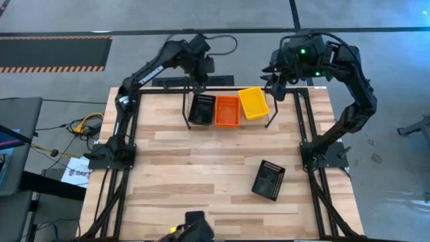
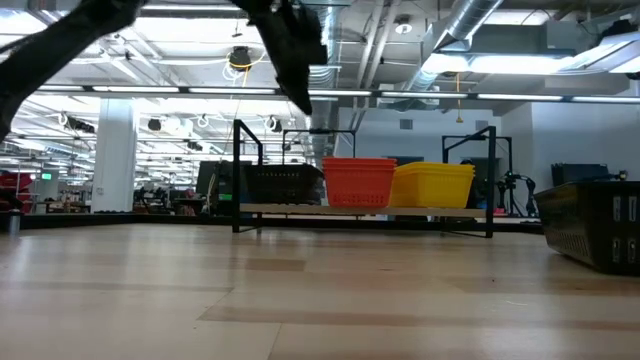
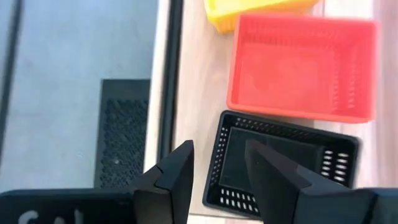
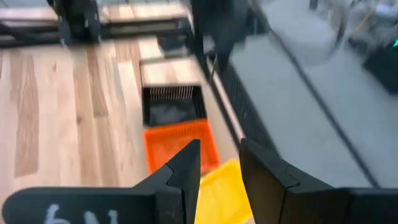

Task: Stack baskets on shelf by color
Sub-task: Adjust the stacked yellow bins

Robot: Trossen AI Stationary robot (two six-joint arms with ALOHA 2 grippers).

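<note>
The desk (image 1: 201, 168) carries the shelf (image 1: 228, 121) along its far edge, and everything here is placed from that shelf. On it sit three piles of baskets: black basket pile (image 1: 201, 109) at one end, red-orange pile (image 1: 227, 111) in the middle, yellow pile (image 1: 253, 103) at the other end, lying slightly askew. One loose black basket (image 1: 269, 179) lies on the desk well in front of the shelf, nearer the yellow end.

The left claw (image 3: 217, 177) hangs well above the black pile, fingers apart and gripping nothing. Its fingers are already well clear of the mesh.

The right claw (image 4: 217, 168) hovers above the yellow pile, fingers apart, empty.
</note>
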